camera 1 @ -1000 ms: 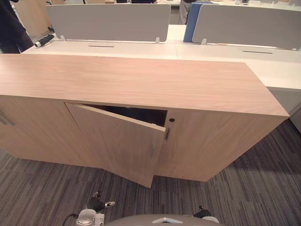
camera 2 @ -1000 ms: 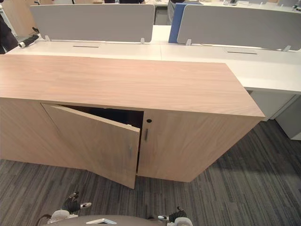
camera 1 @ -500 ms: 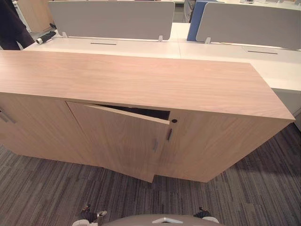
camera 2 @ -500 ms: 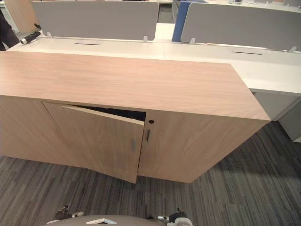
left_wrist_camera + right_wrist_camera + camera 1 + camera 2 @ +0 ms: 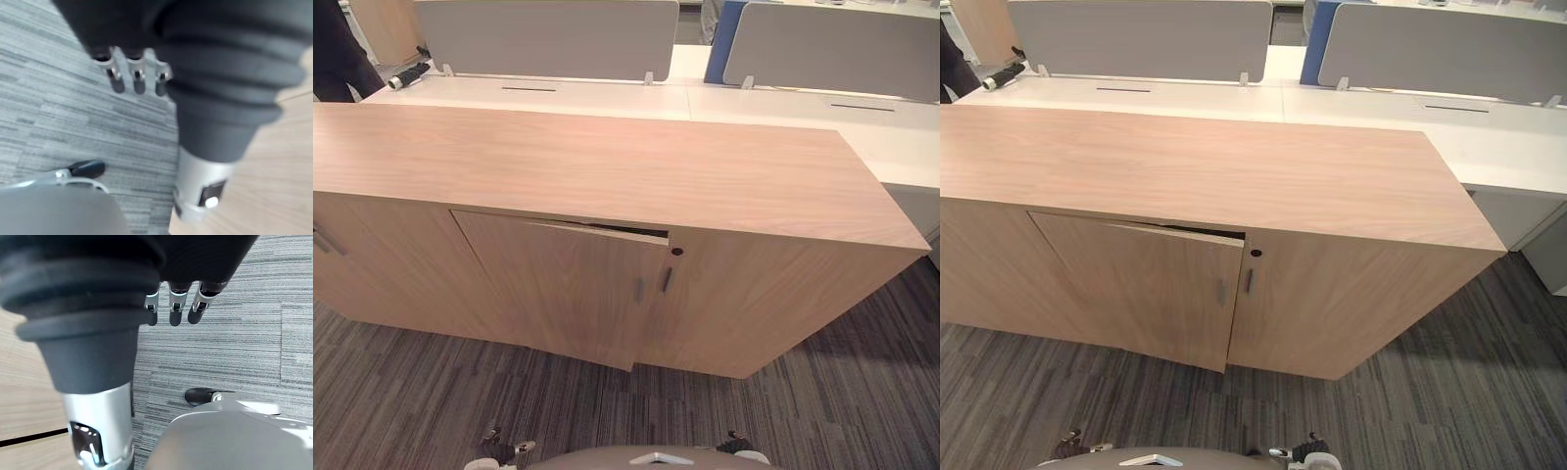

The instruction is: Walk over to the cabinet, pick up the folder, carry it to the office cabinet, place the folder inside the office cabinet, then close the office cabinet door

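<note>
Far left, a person in dark clothing (image 5: 335, 49) is standing behind a long white desk (image 5: 568, 96), where a black cylindrical object (image 5: 406, 78) is lying at the left corner. Grey divider screens (image 5: 548, 37) are running along the desk's far edge.

The long light-wood office cabinet (image 5: 607, 166) is standing on grey striped carpet (image 5: 401, 392). Its middle wooden door (image 5: 558, 284) is sitting almost shut, with a thin dark gap showing along its top right edge. The interior is hidden, so I cannot tell where the folder is.

The left hand (image 5: 138, 78) is hanging over the carpet with relaxed fingers, holding nothing. The right hand (image 5: 175, 308) is hanging likewise, empty.
</note>
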You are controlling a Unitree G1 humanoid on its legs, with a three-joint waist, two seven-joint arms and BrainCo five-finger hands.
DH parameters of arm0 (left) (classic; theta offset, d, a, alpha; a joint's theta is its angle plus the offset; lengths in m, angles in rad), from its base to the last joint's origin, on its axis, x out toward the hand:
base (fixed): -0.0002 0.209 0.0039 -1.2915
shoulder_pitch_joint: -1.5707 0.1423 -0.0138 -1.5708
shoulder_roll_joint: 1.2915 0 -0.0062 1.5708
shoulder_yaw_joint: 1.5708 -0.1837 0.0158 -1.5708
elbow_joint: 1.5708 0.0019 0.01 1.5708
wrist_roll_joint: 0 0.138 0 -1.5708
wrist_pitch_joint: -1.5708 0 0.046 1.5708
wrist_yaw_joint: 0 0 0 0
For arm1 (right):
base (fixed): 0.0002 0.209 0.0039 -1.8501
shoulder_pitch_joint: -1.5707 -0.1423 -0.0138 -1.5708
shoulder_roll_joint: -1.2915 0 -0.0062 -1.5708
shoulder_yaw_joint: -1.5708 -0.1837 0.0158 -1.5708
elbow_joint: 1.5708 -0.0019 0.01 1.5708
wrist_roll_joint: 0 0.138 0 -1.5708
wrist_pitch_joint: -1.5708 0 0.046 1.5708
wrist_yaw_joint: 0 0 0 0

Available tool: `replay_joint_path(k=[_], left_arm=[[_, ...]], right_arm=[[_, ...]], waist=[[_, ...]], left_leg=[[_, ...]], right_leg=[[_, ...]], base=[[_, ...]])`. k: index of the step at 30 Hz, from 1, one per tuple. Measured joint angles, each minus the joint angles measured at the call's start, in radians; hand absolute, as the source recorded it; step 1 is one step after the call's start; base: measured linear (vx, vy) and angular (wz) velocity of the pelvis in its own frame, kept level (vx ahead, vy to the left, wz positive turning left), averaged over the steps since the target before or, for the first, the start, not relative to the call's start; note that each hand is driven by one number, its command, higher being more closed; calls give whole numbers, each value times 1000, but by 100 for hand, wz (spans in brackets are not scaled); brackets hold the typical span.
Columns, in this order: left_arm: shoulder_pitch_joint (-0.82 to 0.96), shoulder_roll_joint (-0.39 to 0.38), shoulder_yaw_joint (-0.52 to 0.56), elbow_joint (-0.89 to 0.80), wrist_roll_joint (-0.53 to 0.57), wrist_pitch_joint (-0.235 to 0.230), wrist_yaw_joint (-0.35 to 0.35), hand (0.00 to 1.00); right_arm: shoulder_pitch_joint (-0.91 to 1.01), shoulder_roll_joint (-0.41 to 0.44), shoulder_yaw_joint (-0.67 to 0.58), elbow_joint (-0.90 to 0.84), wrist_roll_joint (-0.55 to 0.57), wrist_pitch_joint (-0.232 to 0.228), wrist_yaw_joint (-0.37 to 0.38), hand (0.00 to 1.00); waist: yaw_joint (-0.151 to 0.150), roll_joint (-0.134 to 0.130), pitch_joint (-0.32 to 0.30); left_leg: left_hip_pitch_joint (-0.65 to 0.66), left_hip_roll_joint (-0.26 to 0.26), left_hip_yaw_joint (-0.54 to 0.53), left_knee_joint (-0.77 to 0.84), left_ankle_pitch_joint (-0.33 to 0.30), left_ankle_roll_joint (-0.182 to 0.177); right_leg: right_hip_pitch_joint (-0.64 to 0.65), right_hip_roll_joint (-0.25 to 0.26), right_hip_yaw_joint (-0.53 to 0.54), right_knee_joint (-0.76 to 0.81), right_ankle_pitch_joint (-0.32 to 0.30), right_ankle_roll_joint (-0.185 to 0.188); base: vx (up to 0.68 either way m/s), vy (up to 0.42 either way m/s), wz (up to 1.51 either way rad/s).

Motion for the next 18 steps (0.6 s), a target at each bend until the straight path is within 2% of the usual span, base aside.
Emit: replay_joint_path(k=[18], left_arm=[[-1,-1,-3,2,29,3,-4,0]], right_arm=[[-6,-1,-10,2,0,1,11,0]], waist=[[0,4,7]], left_leg=[[1,1,-11,0,1,2]], right_leg=[[4,0,-13,5,-5,0]], base=[[-2,-4,2]])
